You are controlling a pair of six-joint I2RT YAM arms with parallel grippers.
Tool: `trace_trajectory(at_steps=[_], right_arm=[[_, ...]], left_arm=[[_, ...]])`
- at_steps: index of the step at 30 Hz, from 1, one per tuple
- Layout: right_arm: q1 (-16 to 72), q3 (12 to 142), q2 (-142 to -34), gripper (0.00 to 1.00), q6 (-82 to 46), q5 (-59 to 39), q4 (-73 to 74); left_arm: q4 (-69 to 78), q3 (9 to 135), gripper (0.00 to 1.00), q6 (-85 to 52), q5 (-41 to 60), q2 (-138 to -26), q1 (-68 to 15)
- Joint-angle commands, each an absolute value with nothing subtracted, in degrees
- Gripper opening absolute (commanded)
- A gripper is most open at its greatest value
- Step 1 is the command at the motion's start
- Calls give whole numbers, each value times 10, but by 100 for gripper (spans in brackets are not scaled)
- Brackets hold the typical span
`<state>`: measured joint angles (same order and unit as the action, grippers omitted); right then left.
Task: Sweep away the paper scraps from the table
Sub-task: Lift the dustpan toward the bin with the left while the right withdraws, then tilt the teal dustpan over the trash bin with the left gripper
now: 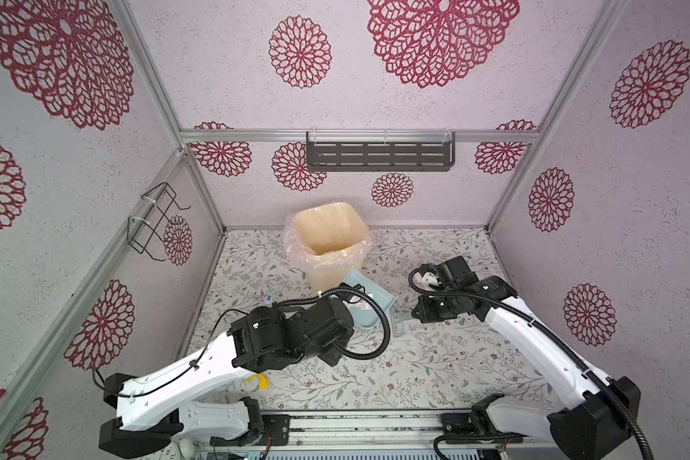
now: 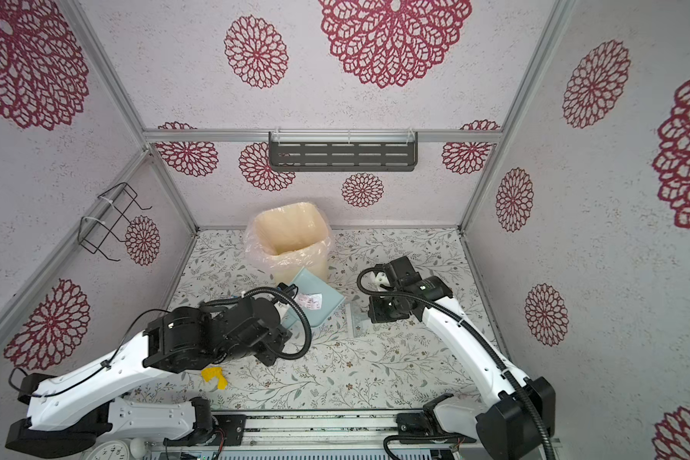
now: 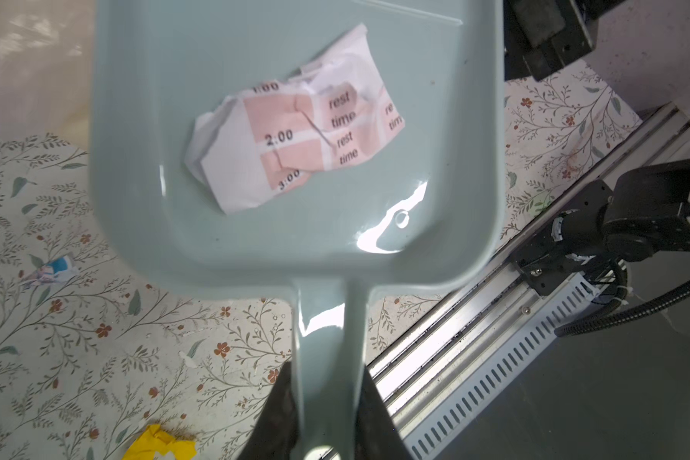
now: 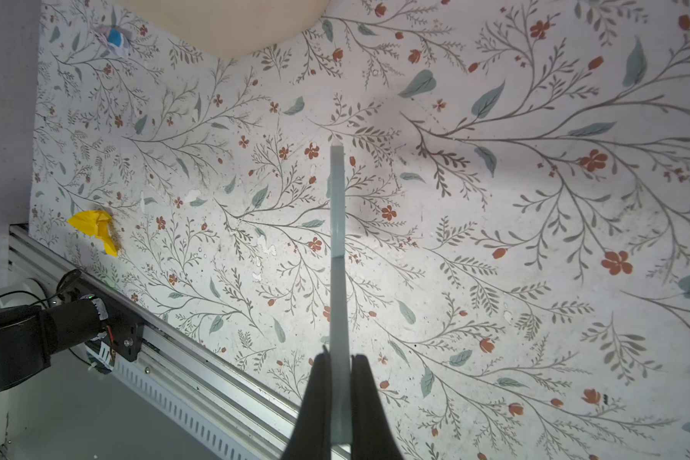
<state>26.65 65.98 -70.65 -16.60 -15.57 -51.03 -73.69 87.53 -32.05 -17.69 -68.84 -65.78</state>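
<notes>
Bright, even overhead light, white glare pooled on the dustpan (image 3: 435, 119) I hold, its near rim blurred, my left end effector (image 3: 325, 406) dark and soft, faint shadow beside my brush (image 4: 337, 239) on the worktop (image 4: 494, 199), walls (image 1: 36, 199) splayed in both top views.

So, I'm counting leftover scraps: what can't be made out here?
- Table under the left arm: hidden by it in both top views.
- Yellow scrap: cut off by the left wrist view's edge.
- Bin's bottom: hidden by its near wall, top views.
- Blue-and-white scrap: too small in top views.
</notes>
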Motion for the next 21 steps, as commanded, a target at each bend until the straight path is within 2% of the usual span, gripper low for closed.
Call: trace_trajectory(at_steps=[1, 6, 14, 21], right_arm=[[258, 659, -692, 0, -172, -177, -497], [251, 657, -692, 0, -172, -184, -490], [240, 657, -685, 0, -169, -191, -491], [231, 645, -682, 0, -167, -205, -484]], left_arm=[[-810, 932, 0, -300, -185, -699, -610], [-845, 1001, 0, -263, -146, -710, -513], [-864, 1042, 0, -204, -92, -729, -373], [-863, 1116, 0, -125, -55, -798, -279]])
